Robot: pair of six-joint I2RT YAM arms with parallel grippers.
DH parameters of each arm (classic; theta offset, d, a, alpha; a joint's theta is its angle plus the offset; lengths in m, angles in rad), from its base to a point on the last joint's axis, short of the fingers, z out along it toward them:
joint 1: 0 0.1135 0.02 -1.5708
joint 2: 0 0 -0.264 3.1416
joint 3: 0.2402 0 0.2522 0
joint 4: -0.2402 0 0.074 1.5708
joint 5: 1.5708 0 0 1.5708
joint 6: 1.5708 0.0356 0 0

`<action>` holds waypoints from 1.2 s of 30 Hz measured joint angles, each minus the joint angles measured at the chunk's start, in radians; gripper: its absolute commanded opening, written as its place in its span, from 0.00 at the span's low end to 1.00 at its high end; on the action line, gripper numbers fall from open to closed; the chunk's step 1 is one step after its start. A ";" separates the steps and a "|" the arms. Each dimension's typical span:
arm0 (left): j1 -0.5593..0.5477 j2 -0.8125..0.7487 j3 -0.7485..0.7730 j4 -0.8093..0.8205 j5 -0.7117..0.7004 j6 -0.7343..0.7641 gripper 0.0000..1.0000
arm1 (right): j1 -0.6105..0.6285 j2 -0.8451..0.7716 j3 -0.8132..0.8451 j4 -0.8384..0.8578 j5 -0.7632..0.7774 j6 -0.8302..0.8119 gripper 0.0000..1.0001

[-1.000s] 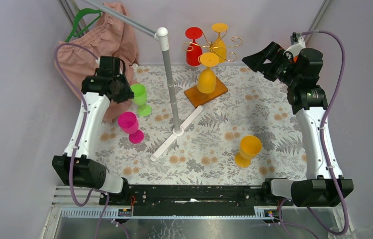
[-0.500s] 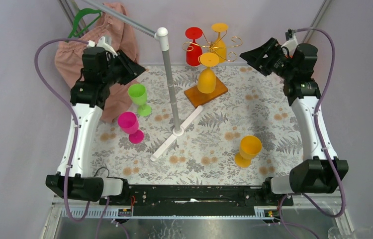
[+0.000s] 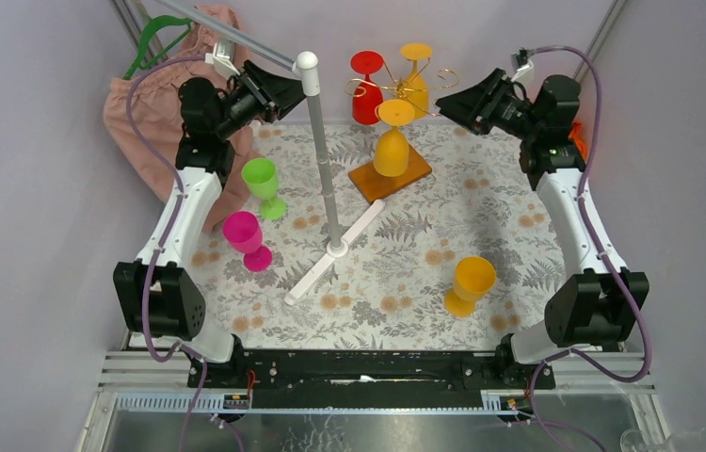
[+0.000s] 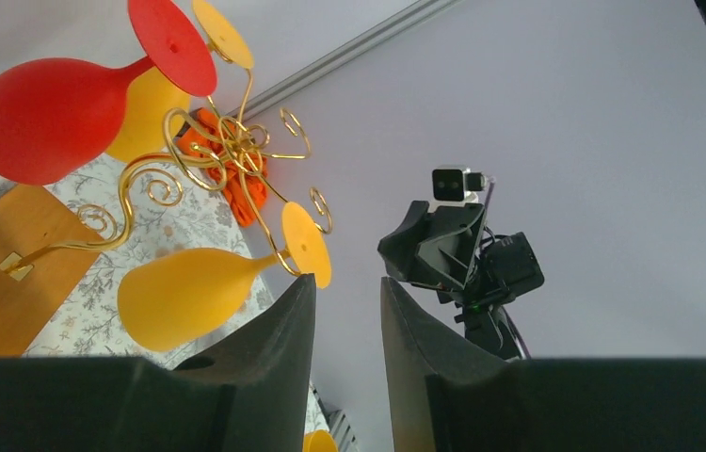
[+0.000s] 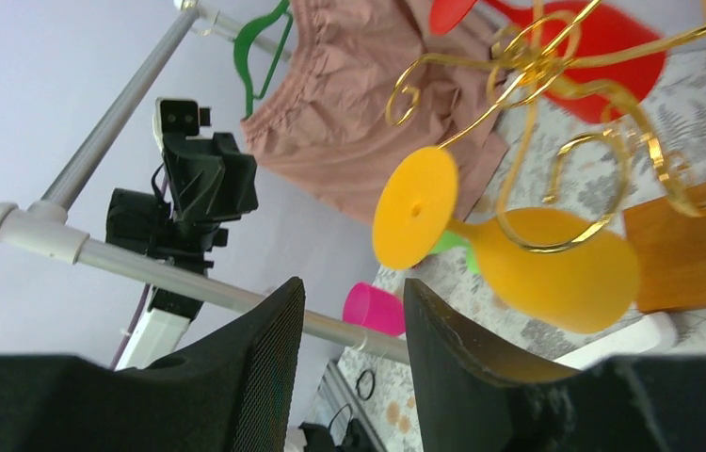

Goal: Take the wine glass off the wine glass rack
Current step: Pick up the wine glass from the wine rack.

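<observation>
The gold wire wine glass rack (image 3: 406,87) stands on its orange-brown wooden base (image 3: 410,171) at the back of the table. Three wine glasses hang upside down from it: a red one (image 3: 366,92), a yellow one (image 3: 416,73) behind, and an orange one (image 3: 392,141) in front. My left gripper (image 3: 291,90) hovers left of the rack, open and empty. My right gripper (image 3: 443,100) hovers just right of the rack, jaws apart, holding nothing. In the left wrist view the orange glass (image 4: 194,297) hangs beside my left gripper (image 4: 347,282). In the right wrist view its foot (image 5: 415,207) sits above my right gripper (image 5: 354,287).
A tall white-and-grey pole stand (image 3: 324,160) with a white cross foot (image 3: 330,256) rises between the arms. A green glass (image 3: 262,184), a pink glass (image 3: 246,237) and an orange glass (image 3: 470,282) stand on the floral mat. Pink cloth (image 3: 194,85) hangs on a green hanger back left.
My left arm lifted away from the green glass and swung right toward the rack. My right gripper moved left toward the rack, and its jaws narrowed.
</observation>
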 measured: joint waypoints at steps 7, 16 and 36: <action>0.002 -0.063 -0.090 0.049 -0.008 -0.008 0.39 | 0.118 0.029 0.029 -0.042 0.001 -0.020 0.52; 0.018 -0.101 -0.093 0.034 -0.012 0.023 0.39 | 0.131 0.084 0.029 -0.090 0.038 -0.033 0.52; 0.077 -0.108 -0.172 0.041 0.018 0.019 0.38 | 0.183 0.177 0.094 -0.104 0.129 -0.020 0.34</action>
